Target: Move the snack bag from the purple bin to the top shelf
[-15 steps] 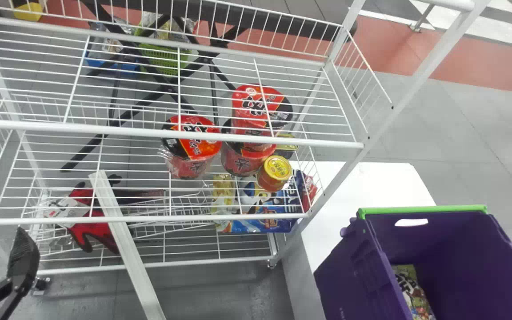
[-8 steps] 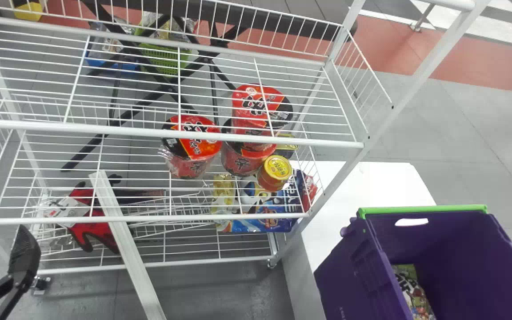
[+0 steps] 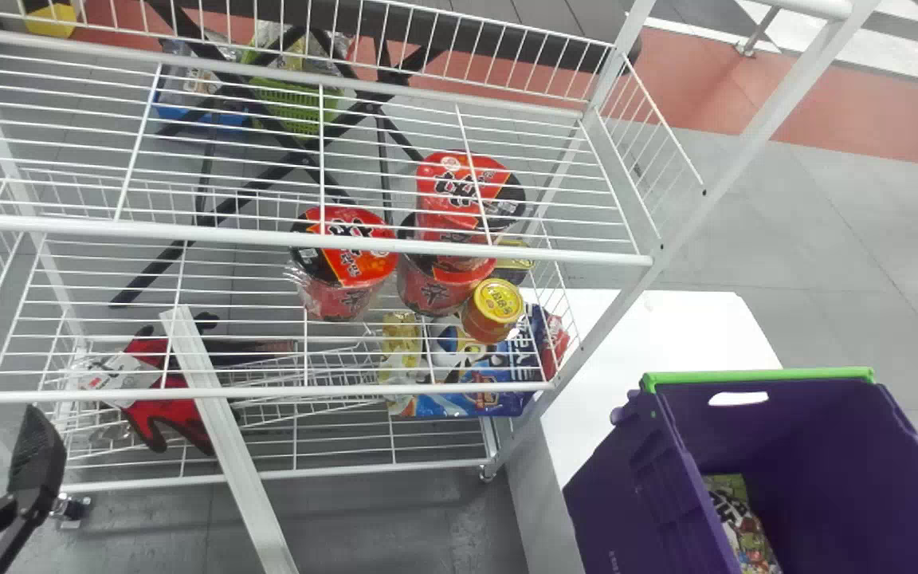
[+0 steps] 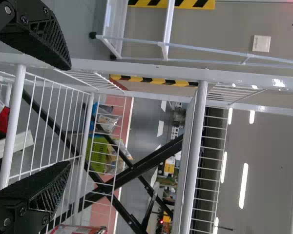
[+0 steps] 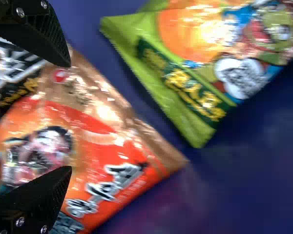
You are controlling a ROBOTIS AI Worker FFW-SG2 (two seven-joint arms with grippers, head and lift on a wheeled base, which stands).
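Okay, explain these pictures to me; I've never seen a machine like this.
This is a two-armed robot with cameras on its head and both wrists. The head picture looks down on a white wire rack holding red tubs, a yellow-lidded jar and a red glove, with a purple bin toward the robot's right. The left wrist picture shows the left tool, open in front of the rack. The right wrist picture looks inside the bin, where a green snack bag and an orange bag lie; the right tool is open over the orange bag. Neither tool seems to hold anything.
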